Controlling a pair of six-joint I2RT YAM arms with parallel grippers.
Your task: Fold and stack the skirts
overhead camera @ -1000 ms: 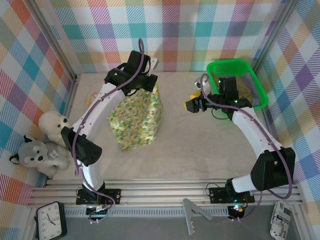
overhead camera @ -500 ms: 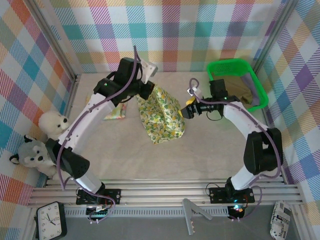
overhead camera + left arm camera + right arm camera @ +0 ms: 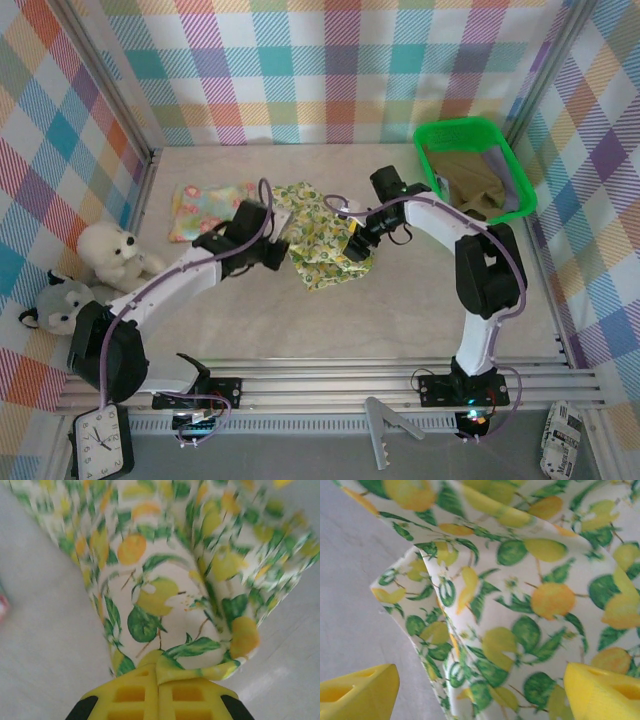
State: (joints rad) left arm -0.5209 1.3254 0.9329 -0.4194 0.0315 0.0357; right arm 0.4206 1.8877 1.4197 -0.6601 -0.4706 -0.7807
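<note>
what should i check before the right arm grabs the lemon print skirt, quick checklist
1. Left fingers clamped on the lemon print skirt: ok
2. Right fingers open over the skirt's folded corner: ok
3. Skirt lying flat on the table: not ok, bunched and creased
4. Pale floral skirt clear of it: cannot tell, edges look close
5. Green tray emptied: not ok, olive skirt and lavender skirt lie inside
</note>
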